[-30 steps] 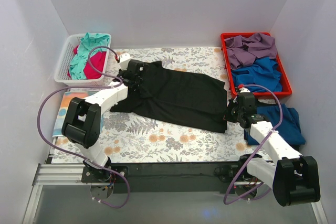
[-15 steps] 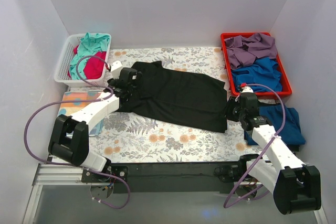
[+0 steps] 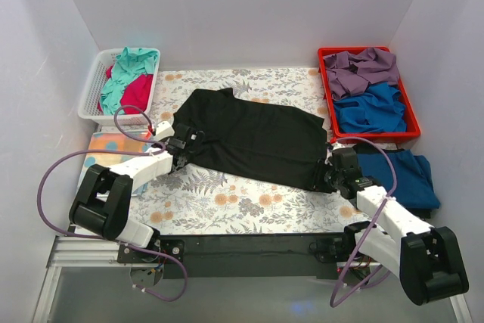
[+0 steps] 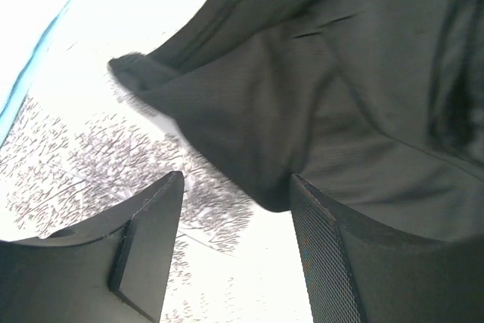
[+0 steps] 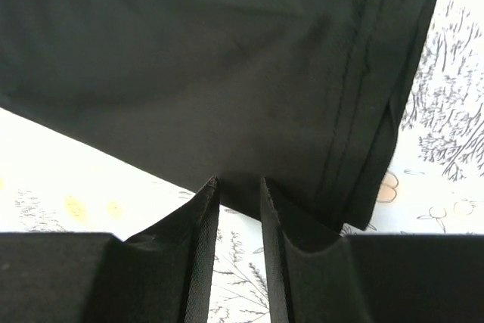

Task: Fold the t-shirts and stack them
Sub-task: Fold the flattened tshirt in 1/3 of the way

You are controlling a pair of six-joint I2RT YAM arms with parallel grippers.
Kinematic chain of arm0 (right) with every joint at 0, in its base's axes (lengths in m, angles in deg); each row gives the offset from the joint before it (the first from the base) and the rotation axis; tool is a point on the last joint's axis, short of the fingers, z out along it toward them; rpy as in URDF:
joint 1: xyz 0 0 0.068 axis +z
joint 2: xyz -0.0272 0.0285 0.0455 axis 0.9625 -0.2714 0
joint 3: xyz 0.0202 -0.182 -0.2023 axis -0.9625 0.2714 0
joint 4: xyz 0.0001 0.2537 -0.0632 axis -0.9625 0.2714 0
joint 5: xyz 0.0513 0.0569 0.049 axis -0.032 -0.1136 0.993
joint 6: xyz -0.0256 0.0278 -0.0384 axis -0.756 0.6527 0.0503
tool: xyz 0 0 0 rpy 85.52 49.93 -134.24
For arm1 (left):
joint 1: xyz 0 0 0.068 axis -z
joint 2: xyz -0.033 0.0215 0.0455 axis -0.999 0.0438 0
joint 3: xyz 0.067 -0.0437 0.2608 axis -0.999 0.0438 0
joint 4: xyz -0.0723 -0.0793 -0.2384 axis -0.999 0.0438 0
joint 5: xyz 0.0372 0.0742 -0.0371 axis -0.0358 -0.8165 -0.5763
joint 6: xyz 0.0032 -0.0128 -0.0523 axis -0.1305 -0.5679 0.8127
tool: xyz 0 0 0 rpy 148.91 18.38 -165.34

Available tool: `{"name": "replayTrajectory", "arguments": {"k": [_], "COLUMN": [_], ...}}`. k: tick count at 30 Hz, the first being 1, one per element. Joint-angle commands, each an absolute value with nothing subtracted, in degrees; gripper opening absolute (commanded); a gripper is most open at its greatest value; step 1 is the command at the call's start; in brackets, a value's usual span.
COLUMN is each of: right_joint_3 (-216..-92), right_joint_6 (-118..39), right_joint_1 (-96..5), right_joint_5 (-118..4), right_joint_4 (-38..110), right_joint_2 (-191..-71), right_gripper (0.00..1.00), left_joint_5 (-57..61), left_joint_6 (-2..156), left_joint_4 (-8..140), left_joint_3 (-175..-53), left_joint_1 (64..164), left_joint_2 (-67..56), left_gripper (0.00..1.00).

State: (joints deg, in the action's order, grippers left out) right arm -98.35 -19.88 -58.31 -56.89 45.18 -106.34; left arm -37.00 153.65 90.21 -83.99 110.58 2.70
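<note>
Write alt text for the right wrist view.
A black t-shirt fills most of the frame, its stitched hem running down the right side. The right gripper, its two dark fingers nearly together, meets the shirt's near edge over the floral table sheet; any grip is unclear.

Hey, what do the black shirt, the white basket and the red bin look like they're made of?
Black shirt: soft matte cloth, likely cotton knit; it creases and shows stitched hems. White basket: probably rigid plastic, with open lattice walls. Red bin: probably moulded plastic, smooth solid walls, slight sheen.
</note>
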Motion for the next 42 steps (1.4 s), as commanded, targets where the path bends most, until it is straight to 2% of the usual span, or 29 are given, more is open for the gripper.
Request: {"name": "replayTrajectory", "arguments": {"k": [1, 6, 12, 23, 28, 33, 37, 42], "right_joint_3": [-96.6, -96.7, -98.0, -101.5, -102.4, -104.0, -107.7, -111.3], "right_joint_6": [-19.0, -18.5, -17.3, -13.3, -10.4, -9.1, -11.0, -14.5], "right_joint_1": [-58.0, -58.1, -58.2, -58.8, -58.8, -58.8, -58.6, -58.3], "right_joint_5": [-57.3, -60.2, -64.6, -75.9, -79.7, -82.5, -80.8, -77.2], "right_joint_4": [40.9, 40.9, 43.7, 52.8, 56.6, 59.5, 60.6, 60.1], "right_joint_2": [-109.2, -113.7, -118.0, -118.7, -116.2, -108.7, -104.0, -101.9], "right_gripper": [0.33, 0.32, 0.32, 0.31, 0.30, 0.29, 0.29, 0.29], "left_joint_5": [-40.3, -40.6, -37.7, -38.5, -37.5, -36.4, -28.4, -18.2], "left_joint_6": [156.9, 159.2, 160.8, 165.7, 166.8, 166.7, 159.8, 153.0], "left_joint_4": [93.1, 95.6, 94.7, 96.8, 98.5, 97.4, 91.6, 85.7], "left_joint_3": [-82.9, -83.5, -81.2, -80.5, -79.0, -77.2, -77.2, -80.5], "left_joint_1": [109.1, 107.4, 99.9, 96.5, 96.5, 96.6, 97.0, 97.6], "left_joint_2": [2.5, 3.3, 2.0, 2.0, -4.9, -19.5, -24.1, -19.7], "left_gripper": [0.56, 0.56, 0.57, 0.57, 0.56, 0.56, 0.54, 0.52]}}
